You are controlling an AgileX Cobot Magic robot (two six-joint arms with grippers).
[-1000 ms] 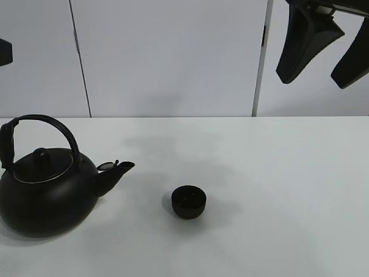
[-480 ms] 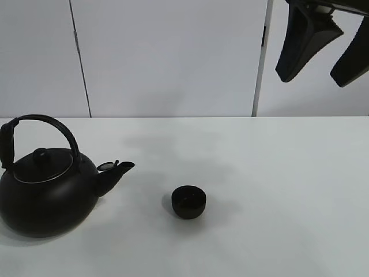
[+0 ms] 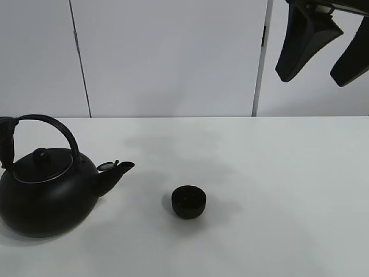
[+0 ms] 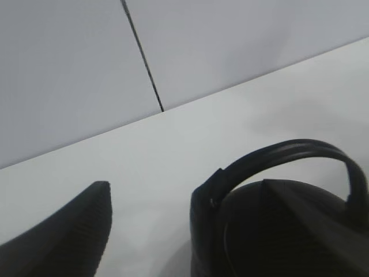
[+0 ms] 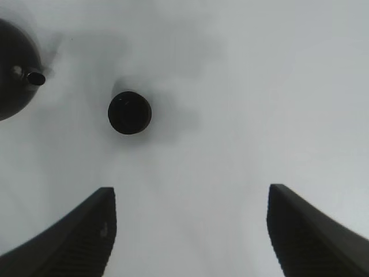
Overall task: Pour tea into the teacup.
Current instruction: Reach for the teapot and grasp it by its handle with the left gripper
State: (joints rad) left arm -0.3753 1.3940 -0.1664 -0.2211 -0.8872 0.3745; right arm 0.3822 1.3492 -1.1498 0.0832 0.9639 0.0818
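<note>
The small black teacup (image 3: 189, 202) stands on the white table, right of the big black kettle (image 3: 46, 196), whose spout (image 3: 118, 170) points toward it. The right wrist view shows the teacup (image 5: 130, 112) from above. No tea stream shows. My left gripper (image 4: 184, 184) is open low at the kettle's left side, with the end of the arched handle (image 4: 277, 158) between its fingers (image 4: 69, 231). In the exterior view it merges with the handle at the left edge. My right gripper (image 3: 320, 49) is open and empty, high above the table at the front right.
The white table (image 3: 277, 190) stretches right of the teacup. A white panelled wall (image 3: 173, 57) stands behind its far edge. The kettle's edge and spout show in the right wrist view (image 5: 14, 69).
A dark part of the left arm at the exterior view's left edge has gone from sight. The dark shape at the handle's left end now has a flatter top. Kettle, teacup and right gripper hold still.
</note>
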